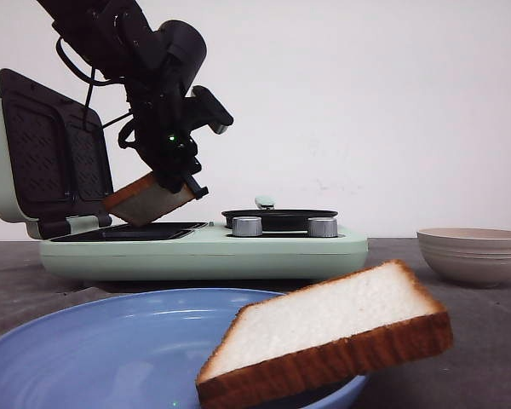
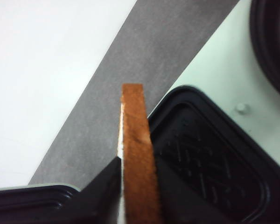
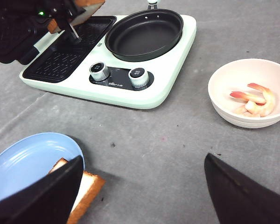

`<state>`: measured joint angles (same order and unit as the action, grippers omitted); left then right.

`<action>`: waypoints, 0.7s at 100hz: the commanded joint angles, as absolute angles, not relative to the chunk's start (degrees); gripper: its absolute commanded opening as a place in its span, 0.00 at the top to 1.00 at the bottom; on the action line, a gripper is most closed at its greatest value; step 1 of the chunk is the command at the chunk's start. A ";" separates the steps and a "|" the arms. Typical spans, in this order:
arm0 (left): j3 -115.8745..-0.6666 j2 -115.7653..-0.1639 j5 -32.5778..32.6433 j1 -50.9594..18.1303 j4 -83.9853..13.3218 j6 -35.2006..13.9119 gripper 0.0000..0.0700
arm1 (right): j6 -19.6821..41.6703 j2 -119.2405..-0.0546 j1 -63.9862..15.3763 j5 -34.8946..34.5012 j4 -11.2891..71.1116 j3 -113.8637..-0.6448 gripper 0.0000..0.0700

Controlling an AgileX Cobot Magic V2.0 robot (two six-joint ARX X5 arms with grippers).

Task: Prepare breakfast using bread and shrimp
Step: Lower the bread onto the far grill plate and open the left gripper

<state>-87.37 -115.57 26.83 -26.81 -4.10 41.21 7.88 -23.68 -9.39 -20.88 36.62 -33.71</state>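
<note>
While the left gripper [image 1: 172, 189] hangs over the breakfast maker [image 1: 204, 247], its jaws are clamped on a bread slice [image 1: 146, 200], pressing both faces and holding it tilted just above the black grill plate [image 1: 132, 232]. Jaws of the right gripper [image 3: 140, 186] stand wide apart with nothing between them, above the grey counter [image 3: 149, 144]. A second bread slice [image 1: 328, 328] leans on the blue plate's [image 1: 94, 349] rim, and shrimp [image 3: 253, 100] lie in the white bowl [image 3: 224, 98].

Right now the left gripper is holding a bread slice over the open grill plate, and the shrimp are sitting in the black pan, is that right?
Not quite. The shrimp are in the white bowl, not the black pan, which is empty in the right wrist view. The left gripper does hold a bread slice over the grill plate.
</note>
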 commanded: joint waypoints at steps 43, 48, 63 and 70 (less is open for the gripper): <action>-88.84 -117.23 27.62 -28.05 -3.75 41.56 0.20 | 7.27 -23.70 -9.63 -20.99 36.14 -34.68 0.26; -89.06 -117.23 28.16 -28.05 -3.84 41.56 0.20 | 7.27 -23.70 -9.63 -20.99 36.14 -34.68 0.26; -90.70 -117.19 28.95 -28.05 -4.10 41.58 0.07 | 7.27 -23.73 -9.63 -20.99 36.14 -34.68 0.26; -92.27 -117.14 28.91 -28.05 -5.32 41.56 0.03 | 7.27 -23.73 -9.63 -20.99 36.14 -34.68 0.26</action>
